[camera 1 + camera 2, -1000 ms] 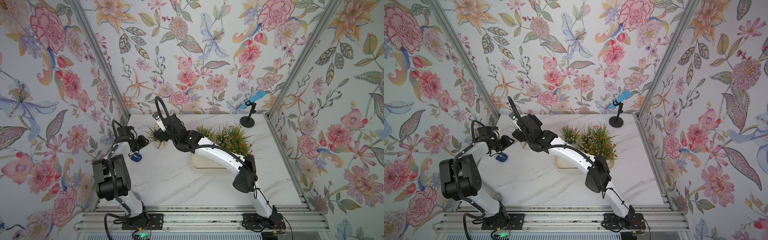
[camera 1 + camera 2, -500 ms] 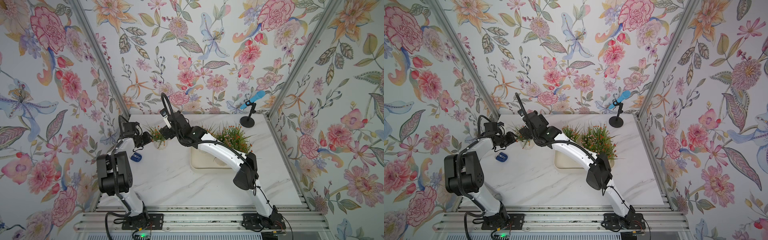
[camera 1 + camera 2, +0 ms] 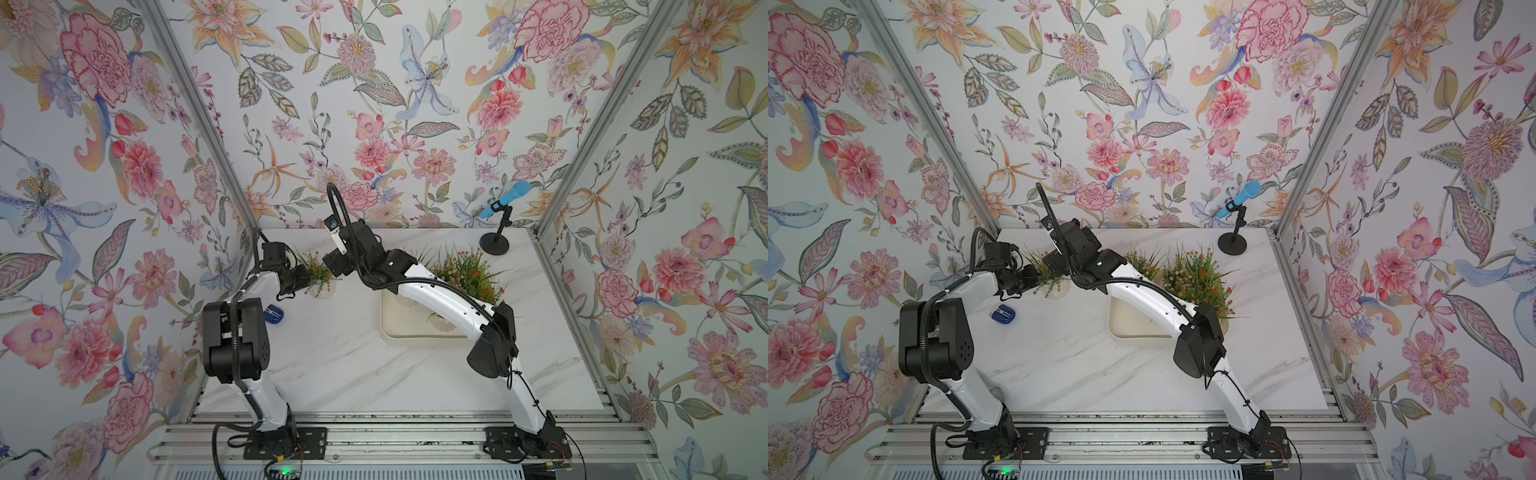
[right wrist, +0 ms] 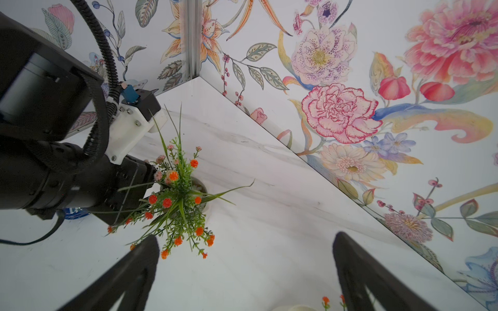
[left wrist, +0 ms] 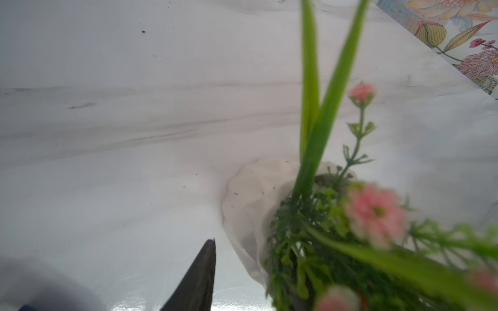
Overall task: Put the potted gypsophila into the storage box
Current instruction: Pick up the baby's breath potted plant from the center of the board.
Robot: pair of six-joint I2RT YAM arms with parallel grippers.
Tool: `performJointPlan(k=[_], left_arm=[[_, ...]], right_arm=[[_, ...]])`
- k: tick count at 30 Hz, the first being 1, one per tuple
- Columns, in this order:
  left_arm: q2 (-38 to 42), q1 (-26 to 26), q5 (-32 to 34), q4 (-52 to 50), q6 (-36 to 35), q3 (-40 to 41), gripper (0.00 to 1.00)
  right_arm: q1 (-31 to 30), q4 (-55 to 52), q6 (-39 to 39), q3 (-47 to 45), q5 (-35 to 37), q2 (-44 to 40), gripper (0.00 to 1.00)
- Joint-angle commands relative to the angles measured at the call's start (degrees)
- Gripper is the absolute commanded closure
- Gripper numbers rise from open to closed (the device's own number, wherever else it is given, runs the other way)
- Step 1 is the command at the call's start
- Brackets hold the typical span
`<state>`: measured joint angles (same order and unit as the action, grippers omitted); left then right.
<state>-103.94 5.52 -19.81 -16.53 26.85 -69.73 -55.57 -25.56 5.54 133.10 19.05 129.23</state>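
Gypsophila pot (image 3: 319, 277) out on the surface (image 3: 353, 365), apart from the storage box (image 3: 397, 326), where the other plants (image 3: 469, 270) already crowd together. Left tool (image 3: 300, 281) sits partly closed at the pot, and I cannot tell if it grips. Right tool (image 4: 245, 238) gapes wide beside it, empty. One pot left to move, it seems.

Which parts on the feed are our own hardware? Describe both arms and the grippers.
The left arm and right arm both have white links and bulky black joint housings. A black corrugated hose runs along each arm. The right gripper has two black tapered fingers. The left wrist carries a white bracket with a blue plug.
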Motion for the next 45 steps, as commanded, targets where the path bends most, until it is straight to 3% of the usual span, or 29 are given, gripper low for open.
performJointPlan(k=[1,10,28,33,45], left_arm=[[-1.3,-1.0,2.6,-1.9,-1.0,-1.7,0.61],[-3.0,-2.2,5.3,-3.0,-1.5,-3.1,0.65],[-4.8,-4.4,8.6,-6.2,-3.0,-5.6,0.89],[-2.5,-5.1,9.1,-6.0,-2.6,-5.4,1.00],[9.2,-5.9,7.6,-5.2,1.2,-3.8,1.00]], right_arm=[[0.5,-0.6,0.8,0.7,-0.1,-0.5,0.00],[0.9,-0.6,0.9,0.1,0.2,-0.7,0.00],[1.2,-0.6,0.7,-5.6,4.4,-4.4,0.00],[2.4,-0.7,0.4,-8.2,5.8,-6.8,0.00],[7.6,0.3,-5.0,-18.4,4.5,-17.3,0.00]])
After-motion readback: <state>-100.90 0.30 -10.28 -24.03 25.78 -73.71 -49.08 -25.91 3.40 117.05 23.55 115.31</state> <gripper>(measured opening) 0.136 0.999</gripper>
